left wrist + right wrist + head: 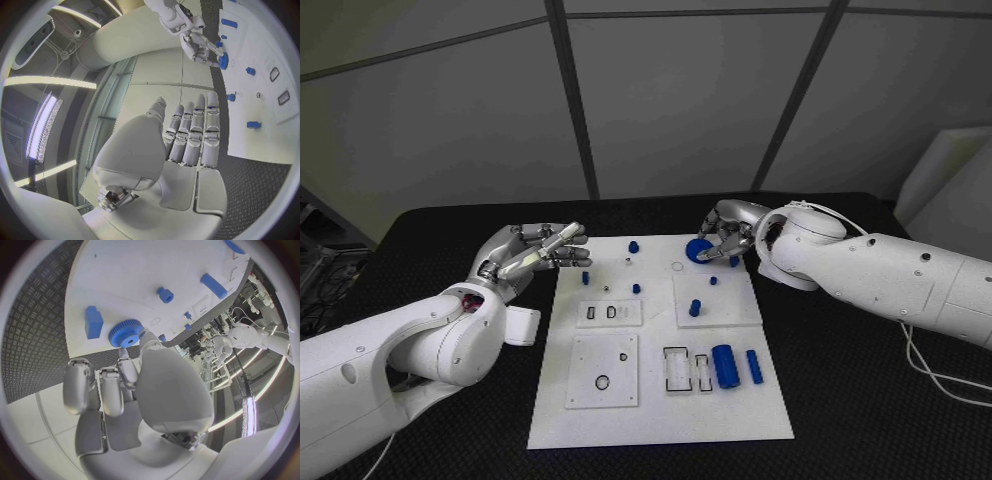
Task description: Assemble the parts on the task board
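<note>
While the right hand (728, 232) holds a blue gear (698, 250) between thumb and fingertips at the far right corner of the task board (661, 420), the left hand (531, 255) hangs just off the board's far left edge with its fingers straight, close together and holding nothing. In the right wrist view the gear (127, 333) shows a toothed rim and a round centre hole; whether it touches the board cannot be told. Just beside the gear lies a small blue block (94, 322), and further along the board stands a short blue peg (165, 294). In the head view, a thick blue cylinder (724, 366) and a thinner blue bar (753, 367) lie side by side on the near right part of the board, their long axes running from the near edge toward the far edge. To their left sit two narrow rectangular slots (676, 370). Several small blue pegs (635, 245) stand upright across the far half of the board, between the two hands. A raised white plate (604, 370) with a dark ring on it occupies the near left part. The board rests on the black table (459, 225).
</note>
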Available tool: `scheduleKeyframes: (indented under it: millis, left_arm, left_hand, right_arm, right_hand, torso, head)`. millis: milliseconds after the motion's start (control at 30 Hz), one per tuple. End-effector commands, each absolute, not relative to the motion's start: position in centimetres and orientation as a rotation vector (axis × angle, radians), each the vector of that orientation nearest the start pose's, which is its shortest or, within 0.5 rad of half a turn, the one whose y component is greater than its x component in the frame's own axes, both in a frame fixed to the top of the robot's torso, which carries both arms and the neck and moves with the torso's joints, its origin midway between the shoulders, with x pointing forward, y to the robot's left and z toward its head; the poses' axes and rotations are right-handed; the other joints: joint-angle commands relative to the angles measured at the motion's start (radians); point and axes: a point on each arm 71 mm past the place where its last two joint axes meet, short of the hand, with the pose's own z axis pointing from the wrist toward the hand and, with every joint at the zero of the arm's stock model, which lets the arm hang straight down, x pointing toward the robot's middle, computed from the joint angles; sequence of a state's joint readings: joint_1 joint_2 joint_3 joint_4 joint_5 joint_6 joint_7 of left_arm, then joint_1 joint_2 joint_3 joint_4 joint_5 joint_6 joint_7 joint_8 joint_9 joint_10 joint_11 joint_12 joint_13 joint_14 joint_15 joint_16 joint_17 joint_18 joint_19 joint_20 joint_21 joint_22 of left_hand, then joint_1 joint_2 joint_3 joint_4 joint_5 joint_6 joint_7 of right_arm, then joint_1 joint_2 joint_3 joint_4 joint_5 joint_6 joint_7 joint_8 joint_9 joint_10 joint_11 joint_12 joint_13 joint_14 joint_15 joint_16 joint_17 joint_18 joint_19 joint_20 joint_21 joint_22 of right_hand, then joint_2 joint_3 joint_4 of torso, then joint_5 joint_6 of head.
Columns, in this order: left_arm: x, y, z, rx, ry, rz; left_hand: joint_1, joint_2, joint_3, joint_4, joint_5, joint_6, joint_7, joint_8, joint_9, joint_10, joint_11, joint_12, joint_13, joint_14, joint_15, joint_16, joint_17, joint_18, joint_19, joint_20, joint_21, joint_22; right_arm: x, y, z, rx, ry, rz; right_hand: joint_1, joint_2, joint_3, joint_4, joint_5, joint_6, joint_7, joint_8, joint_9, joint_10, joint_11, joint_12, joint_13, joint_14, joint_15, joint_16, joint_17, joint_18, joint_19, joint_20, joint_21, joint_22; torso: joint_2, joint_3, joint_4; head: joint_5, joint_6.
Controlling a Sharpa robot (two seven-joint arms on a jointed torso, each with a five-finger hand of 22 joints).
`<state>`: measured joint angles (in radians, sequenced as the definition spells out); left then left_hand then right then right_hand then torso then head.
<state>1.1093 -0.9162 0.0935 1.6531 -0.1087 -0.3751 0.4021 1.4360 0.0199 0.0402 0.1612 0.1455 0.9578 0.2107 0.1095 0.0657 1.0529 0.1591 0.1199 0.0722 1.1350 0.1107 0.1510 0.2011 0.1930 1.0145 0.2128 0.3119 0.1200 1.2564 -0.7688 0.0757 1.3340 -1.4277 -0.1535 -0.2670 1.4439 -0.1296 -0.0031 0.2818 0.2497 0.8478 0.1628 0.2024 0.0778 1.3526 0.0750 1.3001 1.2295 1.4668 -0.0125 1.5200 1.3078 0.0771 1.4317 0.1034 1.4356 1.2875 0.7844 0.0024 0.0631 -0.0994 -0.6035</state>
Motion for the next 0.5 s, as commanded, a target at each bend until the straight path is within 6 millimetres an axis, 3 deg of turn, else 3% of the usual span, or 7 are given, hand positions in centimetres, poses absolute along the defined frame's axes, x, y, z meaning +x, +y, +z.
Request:
scheduleKeyframes:
  millis: [33,433,500]
  left_arm:
    - [46.73,20.97,-15.68,-1.028,1.347,-1.591]
    - [46.76,20.98,-15.74,-1.029,1.347,-1.588]
    - [46.77,20.98,-15.75,-1.03,1.347,-1.587]
  left_hand:
    - [0.001,0.004,-0.002,-0.006,-0.005,0.007,0.0,-0.005,0.001,0.006,-0.002,-0.007,0.0,-0.002,-0.004,-0.004,0.002,-0.01,-0.005,-0.002,-0.006,-0.002]
    - [0.008,0.007,0.002,-0.01,-0.004,0.008,-0.001,-0.007,0.0,0.007,-0.003,-0.009,0.0,-0.001,-0.005,-0.005,0.004,-0.01,-0.004,-0.002,-0.006,-0.002]
    - [0.008,0.007,0.002,-0.01,-0.004,0.008,-0.001,-0.007,0.0,0.007,-0.003,-0.01,0.0,-0.001,-0.005,-0.005,0.004,-0.01,-0.004,-0.002,-0.006,-0.002]
  right_arm:
    - [54.47,-23.07,-13.9,0.027,1.733,0.411]
    - [54.68,-23.24,-13.95,-0.001,1.727,0.372]
    - [54.69,-23.24,-13.97,-0.004,1.728,0.37]
  right_hand:
    - [0.009,0.014,0.006,-0.007,0.004,0.002,-0.001,0.008,0.001,0.008,-0.002,0.008,0.007,0.081,0.009,0.007,0.146,-0.021,0.008,-0.002,0.005,0.007]
    - [0.036,0.033,0.019,-0.03,0.018,0.009,-0.002,0.022,0.002,0.015,-0.003,0.024,0.029,0.083,0.008,0.012,0.159,-0.026,0.019,-0.002,0.019,0.033]
    - [0.043,0.037,0.023,-0.037,0.037,0.014,-0.003,0.027,0.002,0.014,-0.004,0.025,0.031,0.083,0.008,0.013,0.16,-0.026,0.02,-0.002,0.021,0.036]
  torso:
    - [0.0,0.0,0.0005]
    - [0.0,0.0003,-0.0004]
    - [-0.001,0.0004,-0.0002]
  head:
    - [0.0,-0.003]
    - [0.0,-0.01]
    - [-0.001,-0.01]
